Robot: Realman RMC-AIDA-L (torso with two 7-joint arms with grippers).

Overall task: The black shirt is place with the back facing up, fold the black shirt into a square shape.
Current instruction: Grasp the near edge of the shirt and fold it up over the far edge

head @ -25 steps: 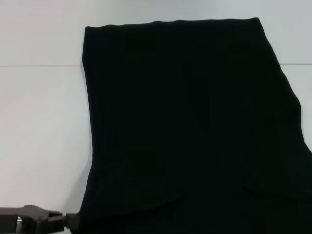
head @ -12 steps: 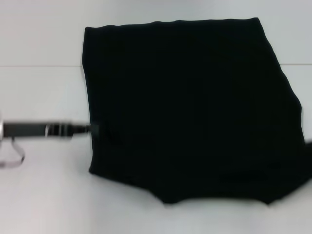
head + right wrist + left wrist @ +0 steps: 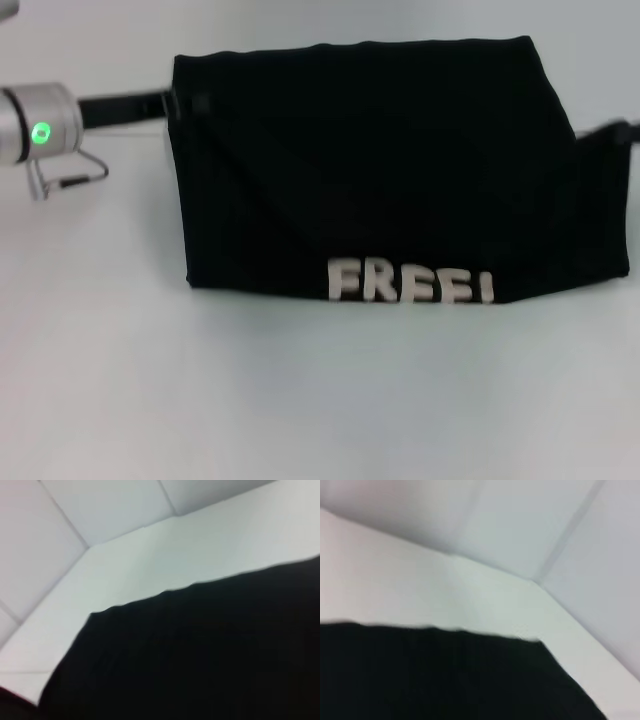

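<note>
Lying on the white worktop [image 3: 300,400], the black shirt [image 3: 380,160] is doubled over on itself, its near portion lifted and laid back toward the far hem. Pale block lettering [image 3: 410,284] shows along the near folded edge, partly turned under and not fully legible. The far edge runs straight; the near fold line is straight but slopes slightly upward toward the robot's right.

Left pincer [image 3: 182,103]: at the far left corner of the garment, its black body merging with the fabric. The silver arm segment behind it carries a lit green indicator [image 3: 41,133] and a thin wire loop. Its fingers are closed, pinching cloth. Its wrist camera shows shirt fabric [image 3: 435,675] directly below, with bare worktop and pale wall panels beyond.

Right pincer [image 3: 618,132]: at the far right side of the garment, only a dark tip visible against the fabric at the frame edge. Its fingers are closed on the cloth. Its wrist camera shows shirt fabric [image 3: 200,655] close beneath, bare worktop beyond it.

The lettered fold edge lies nearer the robot than both pincers, roughly midway between them.
</note>
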